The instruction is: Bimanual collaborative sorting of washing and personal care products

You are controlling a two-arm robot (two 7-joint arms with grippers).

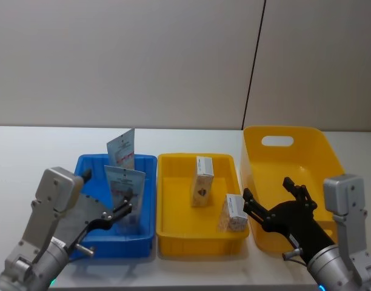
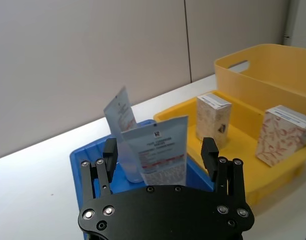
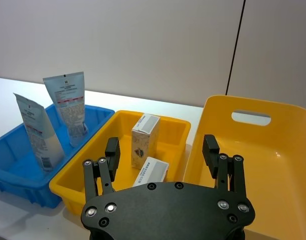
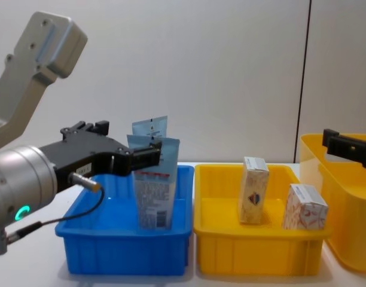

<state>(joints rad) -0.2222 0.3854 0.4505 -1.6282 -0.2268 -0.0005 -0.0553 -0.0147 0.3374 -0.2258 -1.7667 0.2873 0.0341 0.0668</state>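
The left arm [image 1: 52,206] rises from the near side, well to the left of the small yellow bin [image 1: 197,157], and angles forward. Its left gripper [image 2: 159,152] is level and pointing ahead, its two black fingers [image 2: 110,152] spread wide with nothing clamped between them. The right arm [image 1: 343,200] comes up on the opposite side, to the right of that bin, holding the right gripper [image 3: 161,146] forward and about level, its fingers [image 3: 210,147] likewise parted wide and empty.
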